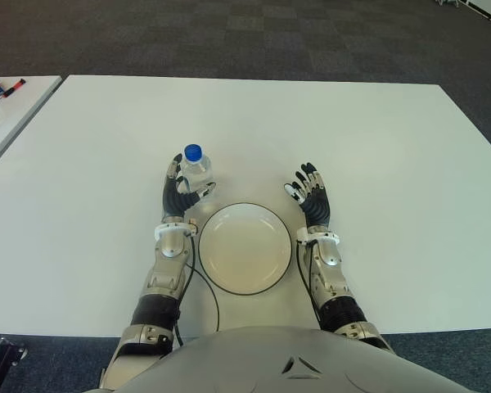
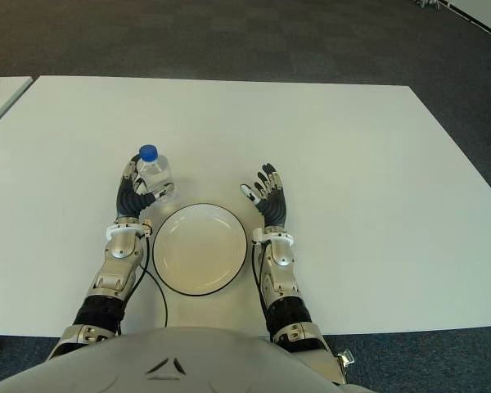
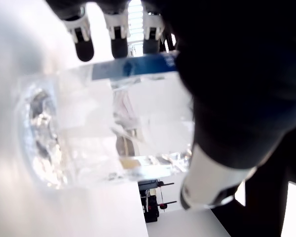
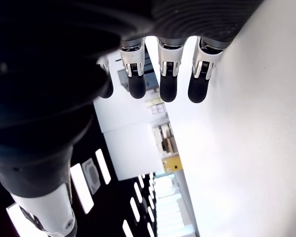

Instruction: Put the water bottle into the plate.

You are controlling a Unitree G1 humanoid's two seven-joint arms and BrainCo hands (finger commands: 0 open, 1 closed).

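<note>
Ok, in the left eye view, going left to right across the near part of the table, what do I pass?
Left hand with the water bottle at its fingers → plate → right hand, open and empty, just right of the plate. All on the white table.

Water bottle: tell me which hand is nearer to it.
Left. The left hand is around the water bottle, fingers about it; the right hand shows open beyond the plate, holding nothing.
</note>
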